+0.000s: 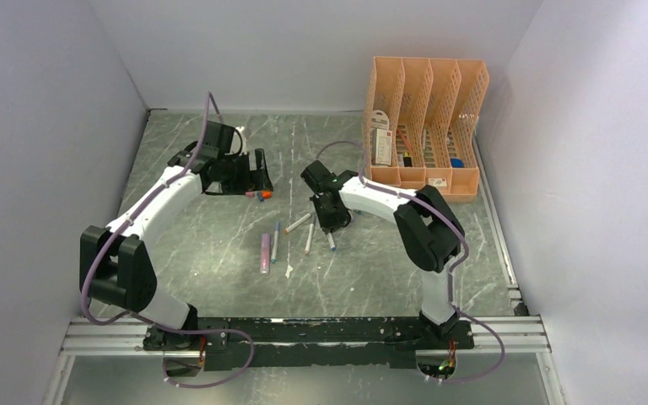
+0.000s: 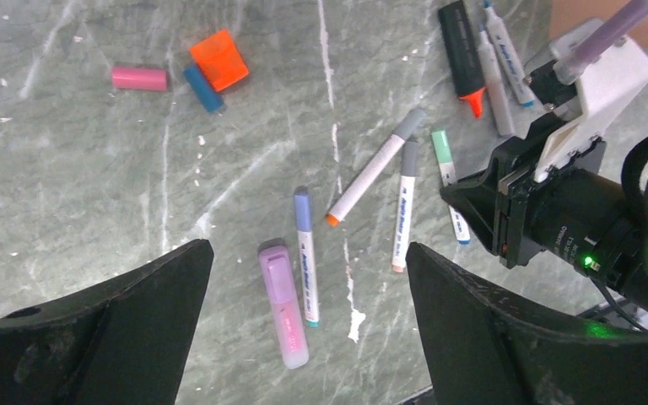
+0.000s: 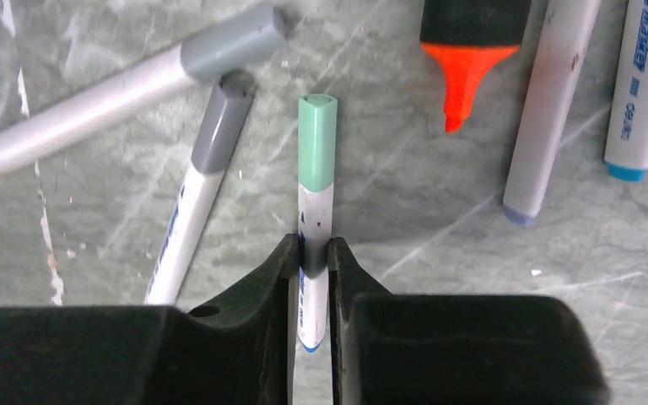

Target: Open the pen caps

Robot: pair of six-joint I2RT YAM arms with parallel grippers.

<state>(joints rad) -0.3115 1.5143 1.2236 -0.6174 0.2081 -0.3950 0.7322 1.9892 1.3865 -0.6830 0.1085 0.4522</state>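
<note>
My right gripper (image 3: 315,253) is shut on the white barrel of a pen whose teal cap (image 3: 317,142) is still on and points away from the fingers. In the top view it (image 1: 331,221) is low over the middle of the table. My left gripper (image 2: 308,249) is wide open and empty, held above a pink-purple highlighter (image 2: 283,305) and a pen with a blue-purple cap (image 2: 303,211). Two grey-capped pens (image 2: 403,202) lie beside them. A black marker (image 2: 458,42) shows its bare orange tip. Loose pink (image 2: 139,78), blue (image 2: 202,89) and orange (image 2: 219,59) caps lie apart.
A peach desk organiser (image 1: 426,126) with several slots stands at the back right, just behind the right arm. Two more white pens (image 3: 557,93) lie to the right of the black marker. White walls close in the table on three sides.
</note>
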